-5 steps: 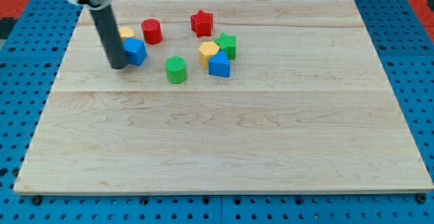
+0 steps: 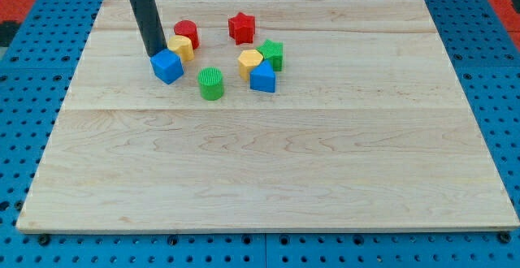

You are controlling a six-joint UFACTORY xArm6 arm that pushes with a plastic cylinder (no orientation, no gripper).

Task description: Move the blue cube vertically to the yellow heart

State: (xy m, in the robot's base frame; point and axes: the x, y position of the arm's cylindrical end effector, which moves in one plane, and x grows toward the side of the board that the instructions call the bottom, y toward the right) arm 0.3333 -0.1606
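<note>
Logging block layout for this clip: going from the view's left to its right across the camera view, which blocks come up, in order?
Blue cube → yellow heart → green cylinder → red star → green star-shaped block. My tip sits at the blue cube's upper left edge. The others overlap in order.

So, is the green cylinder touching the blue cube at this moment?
No, the green cylinder stands apart from the blue cube, with a strip of bare board between them.

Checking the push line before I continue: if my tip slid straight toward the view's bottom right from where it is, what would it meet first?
Your tip sits at the blue cube's upper-left edge, apparently touching it, so the cube comes first. The yellow heart stays just right of that line.
</note>
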